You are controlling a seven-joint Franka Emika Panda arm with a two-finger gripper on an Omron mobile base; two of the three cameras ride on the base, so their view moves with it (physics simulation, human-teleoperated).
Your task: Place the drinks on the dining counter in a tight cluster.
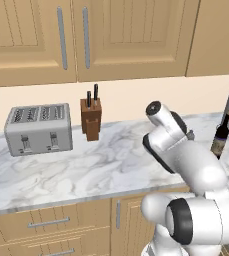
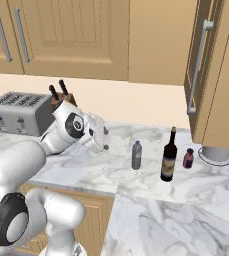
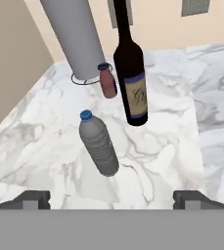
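Your hand view shows the pincer (image 3: 111, 197) spread wide and empty, facing the grey bottle (image 3: 99, 144), wine bottle (image 3: 132, 78) and reddish bottle (image 3: 107, 80) on the marble tabletop (image 3: 172, 146). Your left base view hides all but the wine bottle behind the arm; a toaster (image 1: 38, 129) and knife block (image 1: 91, 117) stand well apart to the left.

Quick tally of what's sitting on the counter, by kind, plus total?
Bottles: 3, namely wine bottle, grey bottle, small reddish bottle
Toaster: 1
Knife block: 1
Grey cylinder behind the bottles: 1
Total: 6
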